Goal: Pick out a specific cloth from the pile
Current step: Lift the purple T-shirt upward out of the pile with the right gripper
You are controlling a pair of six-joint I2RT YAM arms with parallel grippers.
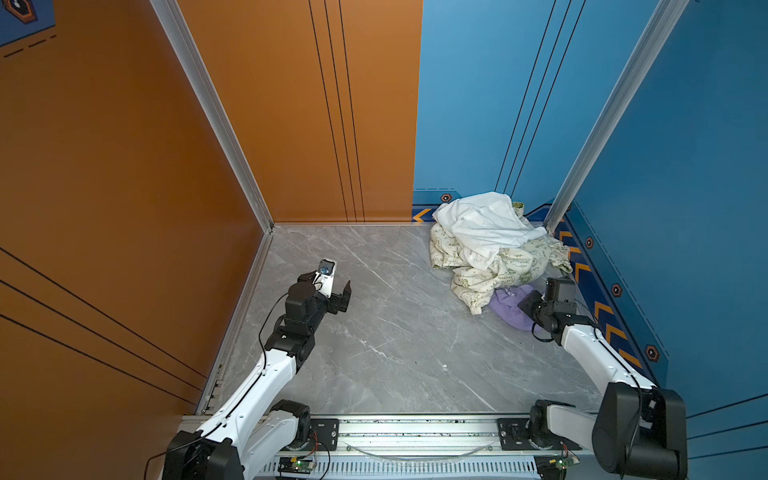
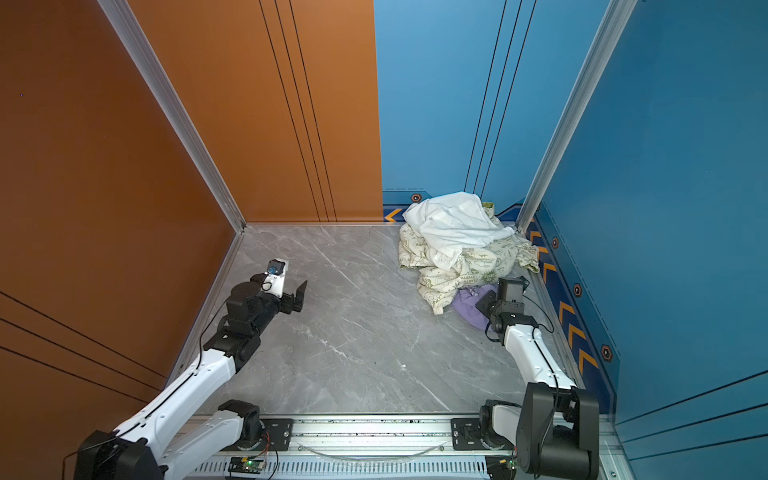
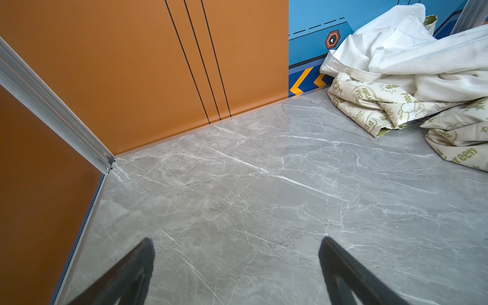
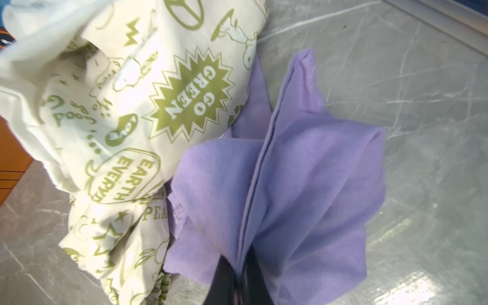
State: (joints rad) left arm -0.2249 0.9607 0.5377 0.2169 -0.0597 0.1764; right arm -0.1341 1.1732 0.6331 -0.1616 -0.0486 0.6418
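- Right claw (image 4: 239,264) is clamped on a fold of the cloth (image 4: 303,171). The pinched ridge runs straight from its tips toward the pile (image 1: 490,245).
- Cloth lies on the counter (image 1: 395,332) at the pile's robot-side edge, far end tucked under the cream print (image 4: 158,105).
- Left claw (image 1: 344,297) is spread wide and empty, well apart from the pile. Looks like the right arm's pull, directly away from the pile.
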